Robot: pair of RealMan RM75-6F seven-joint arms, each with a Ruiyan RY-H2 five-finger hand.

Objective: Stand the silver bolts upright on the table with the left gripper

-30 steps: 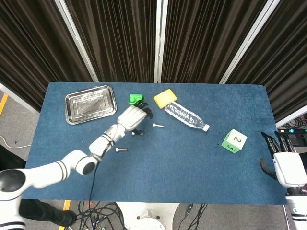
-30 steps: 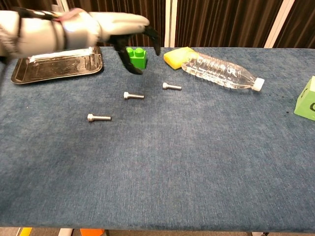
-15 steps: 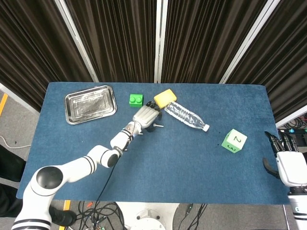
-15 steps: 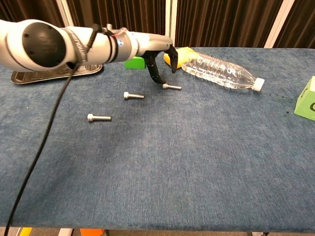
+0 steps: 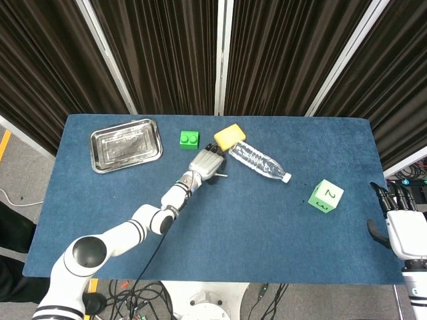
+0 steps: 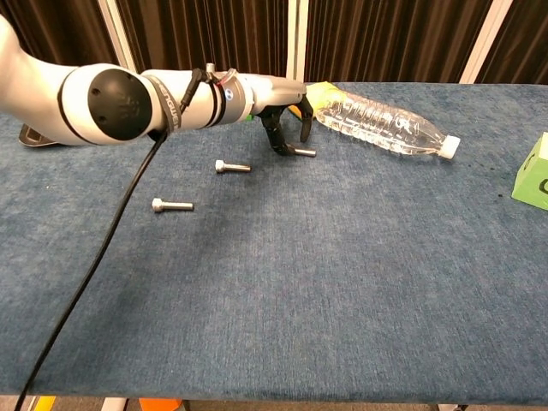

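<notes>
Three bolts lie flat mid-table: the far one (image 6: 300, 151) under the left hand (image 6: 287, 110), whose dark fingertips (image 6: 276, 144) straddle its head and seem to touch it, not clearly gripping. The middle bolt (image 6: 232, 167) and near bolt (image 6: 172, 205) lie left of it, apart. Just right lies a bottle (image 6: 387, 125), with a yellow sponge (image 5: 229, 135) beyond. A green block (image 5: 189, 139) and tray (image 5: 126, 145) sit far left, a die (image 5: 325, 195) right. The right hand (image 5: 399, 225) hangs off the right edge, fingers spread.

Blue-covered tabletop (image 5: 267, 220). Behind it, dark pleated curtains (image 5: 160, 53) with pale vertical posts (image 5: 222, 57). Grey floor (image 5: 20, 173) beside it.
</notes>
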